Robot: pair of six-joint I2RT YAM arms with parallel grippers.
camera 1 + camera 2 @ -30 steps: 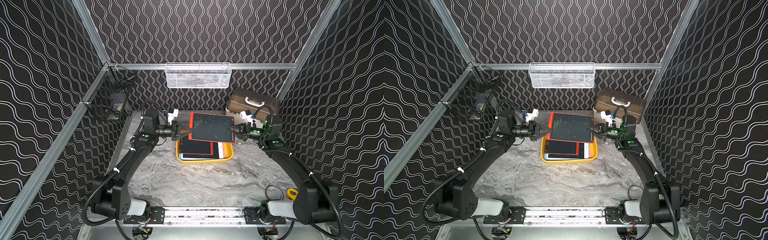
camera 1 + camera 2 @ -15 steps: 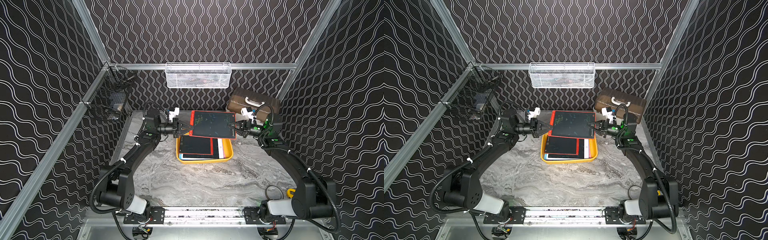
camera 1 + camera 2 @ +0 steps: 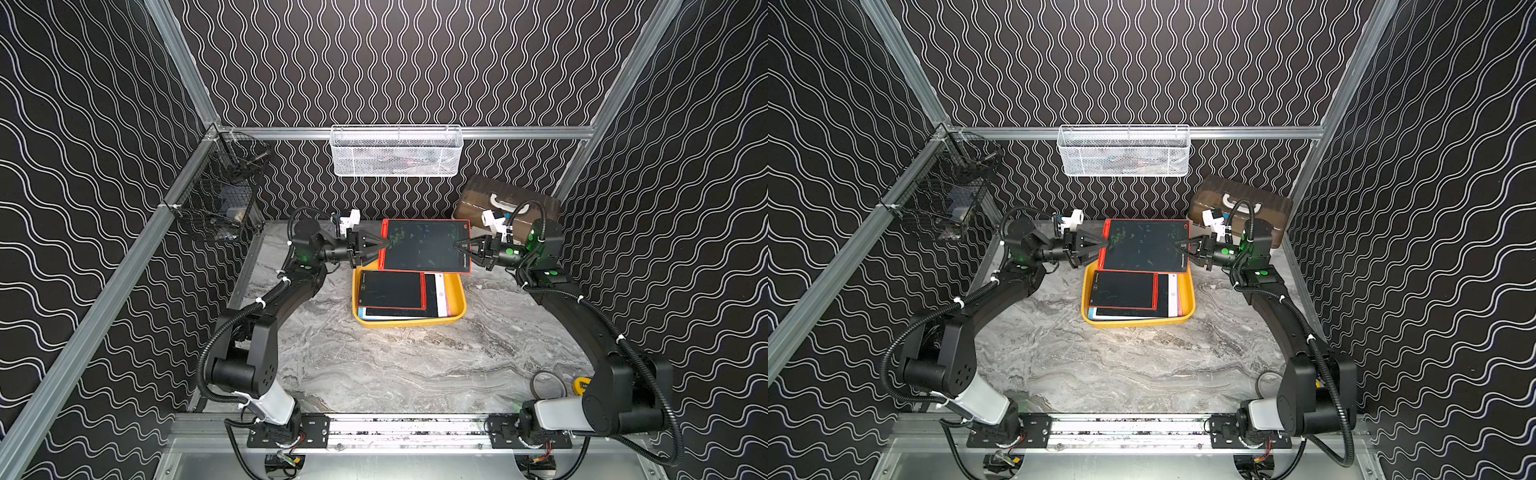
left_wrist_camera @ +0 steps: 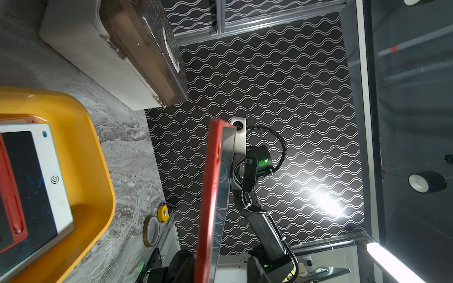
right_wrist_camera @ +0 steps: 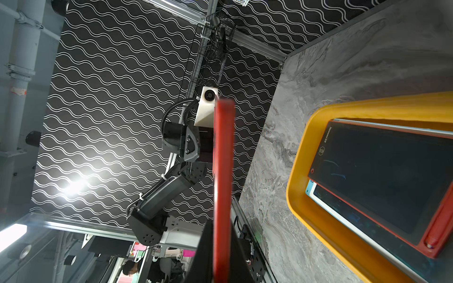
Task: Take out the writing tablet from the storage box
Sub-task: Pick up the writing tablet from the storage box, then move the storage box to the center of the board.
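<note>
Above the far end of the yellow storage box (image 3: pixel 415 323), a red-framed writing tablet (image 3: pixel 424 249) hangs roughly flat, lifted clear of the box, between the two claws. The right claw (image 3: pixel 458 246) is clamped tight on the tablet's right edge. The left claw (image 3: pixel 381 246) (jaws parted some way) straddles the left edge without pinching it. Other stacked tablets (image 3: pixel 390 291) lie inside the box.

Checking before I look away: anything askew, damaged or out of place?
Nothing spilled or damaged. The red writing tablet hangs over the far end of the storage box; the right gripper pinches one edge, while the left gripper looks parted at the other, so it may sag.
</note>
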